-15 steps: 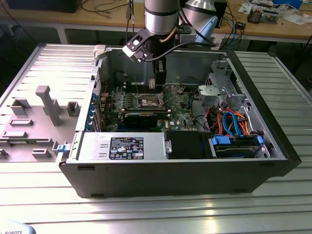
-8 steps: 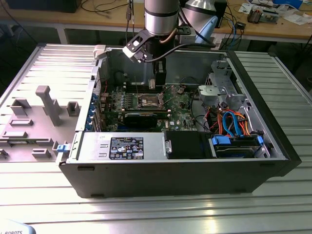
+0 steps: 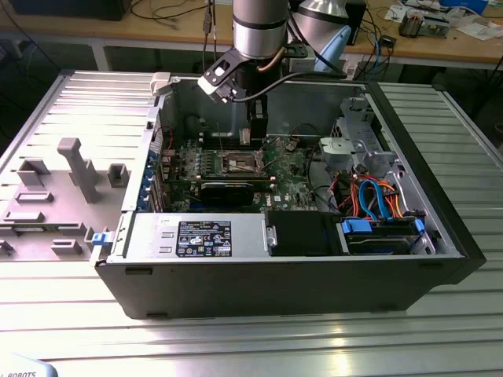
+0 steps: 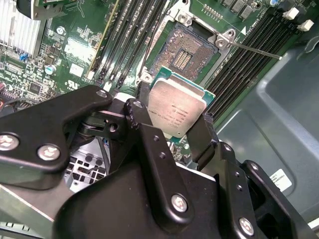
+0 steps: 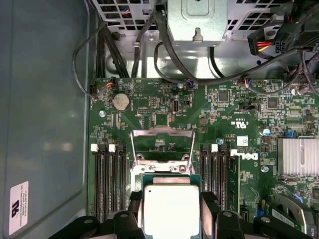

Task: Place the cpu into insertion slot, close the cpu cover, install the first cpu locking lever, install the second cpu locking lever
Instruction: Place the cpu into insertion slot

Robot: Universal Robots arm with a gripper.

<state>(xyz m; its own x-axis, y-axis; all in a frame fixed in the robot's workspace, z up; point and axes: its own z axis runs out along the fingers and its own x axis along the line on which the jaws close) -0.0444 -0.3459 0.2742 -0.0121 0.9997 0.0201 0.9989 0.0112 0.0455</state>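
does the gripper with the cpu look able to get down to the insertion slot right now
Probably yes. The gripper holds the cpu close to the insertion slot, whose contact field lies bare, and the cpu cover looks swung up off it. Nothing seems to stand between chip and socket.

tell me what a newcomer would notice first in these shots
The silver-topped cpu stands out, pinched in the black gripper, hanging above the motherboard in both wrist views. Close by lies the open insertion slot, its dark centre bare. In the exterior view, the arm reaches into an open computer case on a metal table.
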